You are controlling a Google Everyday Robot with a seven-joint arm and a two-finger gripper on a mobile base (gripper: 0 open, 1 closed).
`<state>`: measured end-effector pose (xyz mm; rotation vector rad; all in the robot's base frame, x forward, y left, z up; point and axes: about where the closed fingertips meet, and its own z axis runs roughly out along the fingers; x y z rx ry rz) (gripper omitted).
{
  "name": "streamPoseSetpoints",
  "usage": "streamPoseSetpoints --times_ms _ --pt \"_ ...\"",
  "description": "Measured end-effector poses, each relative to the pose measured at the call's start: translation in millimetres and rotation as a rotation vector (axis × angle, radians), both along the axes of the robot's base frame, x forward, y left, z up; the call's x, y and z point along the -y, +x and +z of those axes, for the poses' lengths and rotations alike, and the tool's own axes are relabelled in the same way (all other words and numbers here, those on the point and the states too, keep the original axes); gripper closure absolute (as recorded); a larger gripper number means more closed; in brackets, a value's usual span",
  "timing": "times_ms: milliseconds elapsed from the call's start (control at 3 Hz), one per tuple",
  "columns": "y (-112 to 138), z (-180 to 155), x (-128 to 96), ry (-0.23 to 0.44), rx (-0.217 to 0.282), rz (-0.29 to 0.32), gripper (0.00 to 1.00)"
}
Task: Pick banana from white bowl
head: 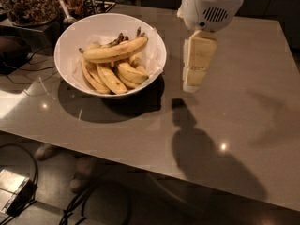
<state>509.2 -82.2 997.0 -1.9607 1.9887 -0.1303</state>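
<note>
We read this as the approach step: nothing grasped yet. The banana [116, 50] lies on top of the pile in the white bowl [70, 41], running across it with its dark stem tip toward the bowl's right rim. The shorter bananas [110, 78] sit under it, toward the bowl's front.

The tool [191, 83] hangs just right of the bowl, outside the rim, pointing down over the bare worktop [140, 135]. It seems to touch nothing, and its shadow falls on the worktop in front of the bowl's right side.

The tool is released. We see nothing held in it.

To do the step well, we'd bring the tool over the bowl's centre and come down on the middle of the top banana, closing across its width. It should stay clear of the bowl's right rim and the thin paper [152, 55] lining the bowl, and not dig into the fruit below.

A dark container [28, 3] stands behind the bowl, to the left; ignore it.
</note>
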Motion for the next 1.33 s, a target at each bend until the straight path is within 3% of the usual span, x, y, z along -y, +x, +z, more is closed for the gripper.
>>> streamPoseSetpoints --times_ms 333,1000,1333 --pt "19 -1 -24 -0.009 -0.005 0.033 0.00" --pt "66 -8 -93 -0.034 -0.032 0.171 0.00" --pt "81 -10 -111 -0.038 -0.031 0.210 0.00"
